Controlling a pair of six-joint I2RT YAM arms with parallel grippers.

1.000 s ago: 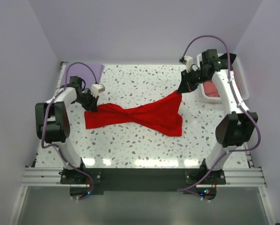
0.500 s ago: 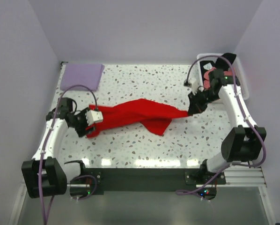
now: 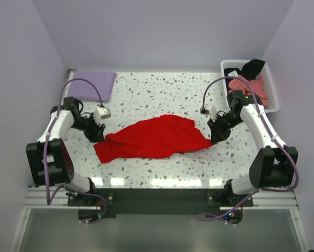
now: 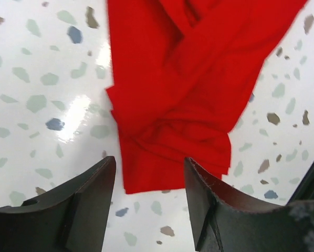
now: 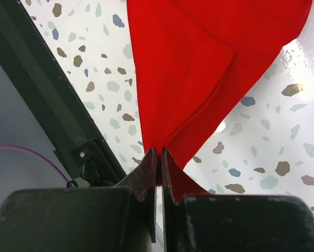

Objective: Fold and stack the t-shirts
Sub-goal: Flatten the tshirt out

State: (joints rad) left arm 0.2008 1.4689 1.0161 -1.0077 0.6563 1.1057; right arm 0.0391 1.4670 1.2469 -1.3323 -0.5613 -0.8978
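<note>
My right gripper (image 5: 158, 167) pinches the red t-shirt (image 3: 154, 137) by its right corner; my left gripper (image 4: 149, 176) is partly open over its left end.

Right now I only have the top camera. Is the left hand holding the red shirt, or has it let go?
Observer: It is not holding it. The left wrist camera shows the left hand open, and the bunched end of the red shirt lies on the table in line with the gap, not pinched.
Operator: And the right hand?
Observer: The right wrist camera shows the right hand shut on a pointed corner of the shirt.
Operator: Is it gripping a single layer there?
Observer: Probably not. A folded flap overlaps the cloth and its edge runs down to the pinch.
</note>
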